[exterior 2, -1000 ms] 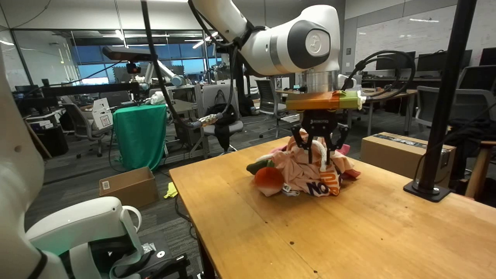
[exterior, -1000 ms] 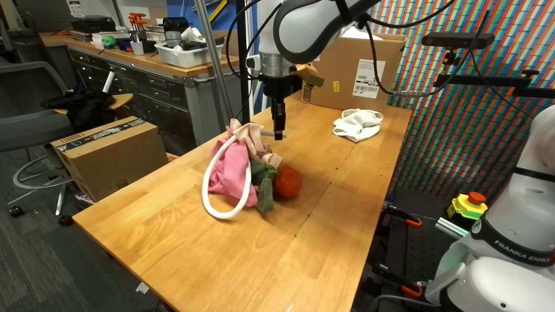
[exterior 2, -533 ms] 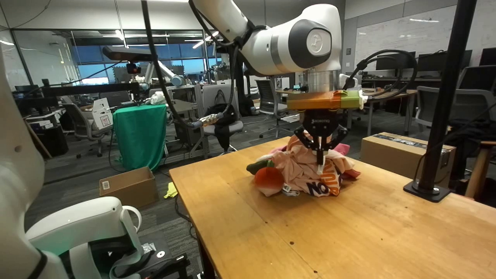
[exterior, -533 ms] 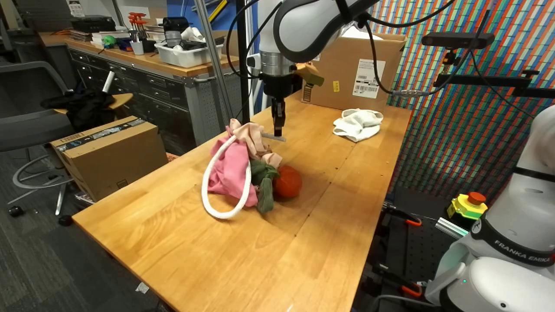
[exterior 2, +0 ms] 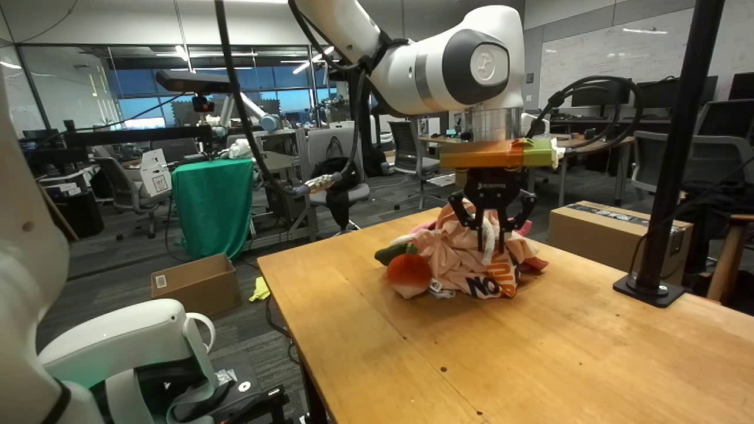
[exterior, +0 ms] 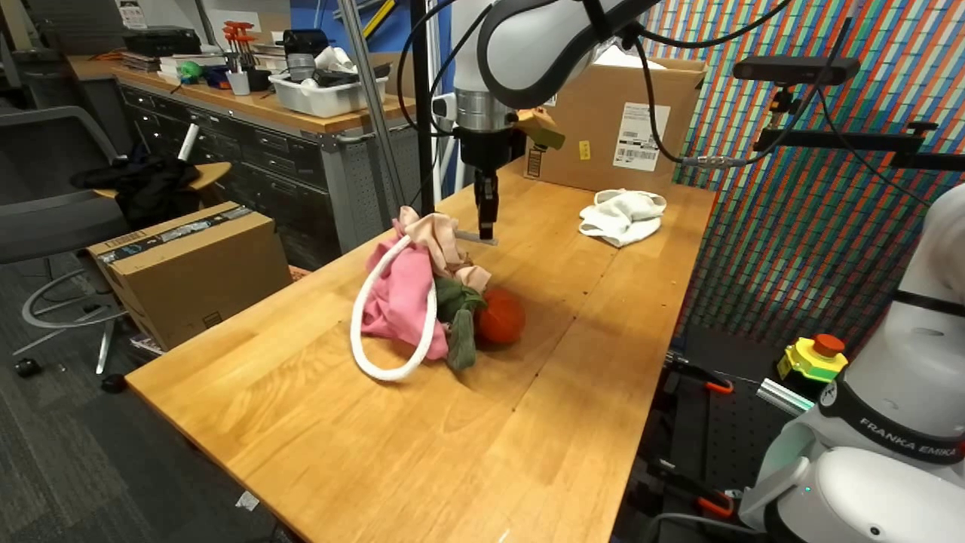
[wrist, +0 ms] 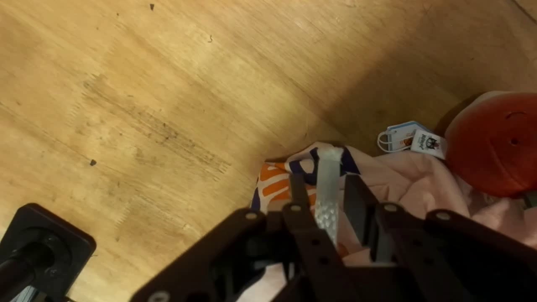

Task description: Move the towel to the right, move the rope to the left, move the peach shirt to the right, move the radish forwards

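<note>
I've got the arm (exterior 2: 406, 76) stretched out to the peach shirt (exterior 2: 443, 250), gripper (wrist: 324, 182) pointing straight down by its edge, jaws apart either side of the rope (wrist: 328, 197). Radish (exterior 2: 408, 272) is right beside the shirt, towel (exterior: 623, 217) well apart from it.

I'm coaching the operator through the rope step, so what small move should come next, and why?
Probably close the gripper on the rope: in the wrist view its end runs between the open jaws with gaps beside it, so it looks lined up but not held, and it must be gripped before shifting left.
</note>
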You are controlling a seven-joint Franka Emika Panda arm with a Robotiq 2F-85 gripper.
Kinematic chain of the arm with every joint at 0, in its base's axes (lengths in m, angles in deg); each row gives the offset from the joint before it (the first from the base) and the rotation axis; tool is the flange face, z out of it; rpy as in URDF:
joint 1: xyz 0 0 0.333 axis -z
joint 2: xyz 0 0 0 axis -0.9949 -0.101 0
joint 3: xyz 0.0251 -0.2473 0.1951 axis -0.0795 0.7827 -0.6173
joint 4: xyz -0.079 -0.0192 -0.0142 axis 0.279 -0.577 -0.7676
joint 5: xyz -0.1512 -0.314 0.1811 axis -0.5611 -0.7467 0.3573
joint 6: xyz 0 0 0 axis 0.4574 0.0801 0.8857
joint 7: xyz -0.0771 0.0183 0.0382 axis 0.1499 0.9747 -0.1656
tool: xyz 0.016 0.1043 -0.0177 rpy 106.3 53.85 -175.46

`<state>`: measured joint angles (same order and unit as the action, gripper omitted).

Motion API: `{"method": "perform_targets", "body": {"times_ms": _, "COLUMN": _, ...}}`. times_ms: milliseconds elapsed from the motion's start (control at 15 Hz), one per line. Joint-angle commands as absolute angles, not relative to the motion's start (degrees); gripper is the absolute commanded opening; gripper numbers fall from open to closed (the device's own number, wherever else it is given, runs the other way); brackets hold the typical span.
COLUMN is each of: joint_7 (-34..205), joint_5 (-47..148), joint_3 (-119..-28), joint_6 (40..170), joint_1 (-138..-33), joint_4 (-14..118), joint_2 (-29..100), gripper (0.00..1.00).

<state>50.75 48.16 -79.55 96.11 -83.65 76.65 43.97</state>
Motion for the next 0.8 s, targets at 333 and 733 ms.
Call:
{"method": "perform_targets", "body": {"times_ms": 333, "joint_7": 48.9, "joint_5": 50.5, "joint_3": -79.7, "joint_6": 95.9, "joint_1": -82.6, "joint_4": 73.3, "joint_2": 40.9, "gripper": 0.95}}
{"method": "perform_targets", "body": {"times_ms": 733, "joint_7": 47.4, "joint_5": 54.2, "joint_3": -80.2, "joint_6": 95.2, "joint_1": -81.9, "joint_4": 71.1, "joint_2": 38.2, "gripper": 0.99}}
